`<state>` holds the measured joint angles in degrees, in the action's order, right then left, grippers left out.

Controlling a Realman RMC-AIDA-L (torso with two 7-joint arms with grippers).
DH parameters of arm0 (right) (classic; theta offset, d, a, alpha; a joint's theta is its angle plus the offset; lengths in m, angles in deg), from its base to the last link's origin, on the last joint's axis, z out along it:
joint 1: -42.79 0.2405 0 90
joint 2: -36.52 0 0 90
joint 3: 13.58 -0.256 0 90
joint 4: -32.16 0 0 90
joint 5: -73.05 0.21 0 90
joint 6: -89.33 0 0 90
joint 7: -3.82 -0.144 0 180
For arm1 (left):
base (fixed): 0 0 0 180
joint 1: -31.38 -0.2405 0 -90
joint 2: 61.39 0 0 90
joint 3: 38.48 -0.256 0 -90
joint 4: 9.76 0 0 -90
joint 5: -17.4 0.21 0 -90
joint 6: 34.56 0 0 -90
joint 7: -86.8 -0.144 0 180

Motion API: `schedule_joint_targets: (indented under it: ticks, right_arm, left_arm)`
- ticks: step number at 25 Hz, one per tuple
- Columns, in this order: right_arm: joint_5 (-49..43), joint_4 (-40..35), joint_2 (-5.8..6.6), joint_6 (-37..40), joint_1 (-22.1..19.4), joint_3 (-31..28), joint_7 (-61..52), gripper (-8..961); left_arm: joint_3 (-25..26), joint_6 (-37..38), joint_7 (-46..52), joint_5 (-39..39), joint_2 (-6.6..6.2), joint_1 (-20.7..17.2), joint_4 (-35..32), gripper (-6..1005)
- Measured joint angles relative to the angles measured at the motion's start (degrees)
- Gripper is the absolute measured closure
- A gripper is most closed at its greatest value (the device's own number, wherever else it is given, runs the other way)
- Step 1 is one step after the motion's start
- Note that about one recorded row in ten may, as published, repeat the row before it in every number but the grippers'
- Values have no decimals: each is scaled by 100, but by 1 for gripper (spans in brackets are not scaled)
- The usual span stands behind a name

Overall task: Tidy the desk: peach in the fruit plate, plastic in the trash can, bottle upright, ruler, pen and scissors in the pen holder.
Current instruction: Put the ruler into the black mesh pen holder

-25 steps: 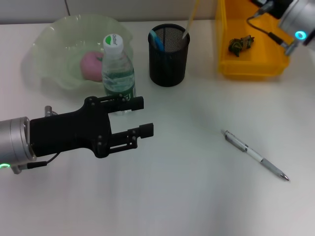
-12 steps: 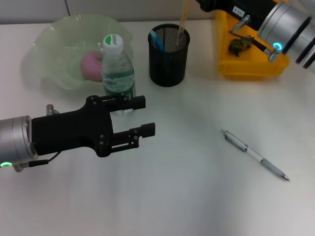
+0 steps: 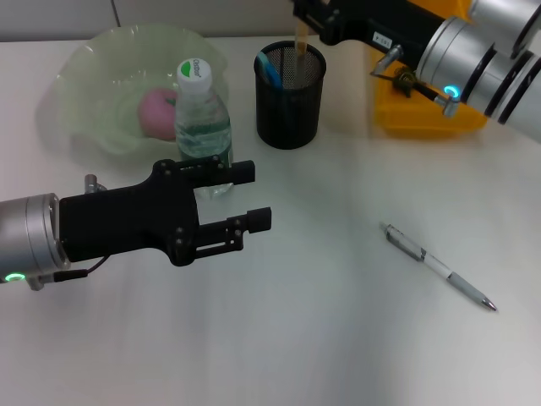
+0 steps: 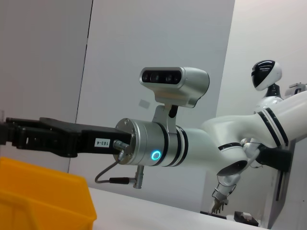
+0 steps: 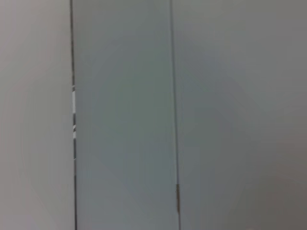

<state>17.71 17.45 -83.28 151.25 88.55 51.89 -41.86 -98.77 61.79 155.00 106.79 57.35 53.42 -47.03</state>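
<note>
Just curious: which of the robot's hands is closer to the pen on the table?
Left. The left gripper hovers beside the bottle, across bare table from the pen; the right gripper is farther, over the pen holder.

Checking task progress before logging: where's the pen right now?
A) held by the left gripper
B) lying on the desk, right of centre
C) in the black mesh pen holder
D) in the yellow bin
B: the pen lies flat on the white desk, apart from the pen holder, and the left gripper is open with nothing between its fingers.
</note>
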Motion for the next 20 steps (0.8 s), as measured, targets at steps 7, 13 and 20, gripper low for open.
schedule_joint_targets:
  ticks: [7,13,20]
  right_arm:
    - [-2,-49,0,0,-20,87,144,525]
    - [20,-59,1,-2,-51,89,146,516]
    - [29,-59,1,0,-80,49,147,493]
  left_arm:
    - [2,-3,0,0,0,2,0,369]
    - [8,-3,0,0,0,2,0,369]
    - [6,-1,0,0,0,3,-2,369]
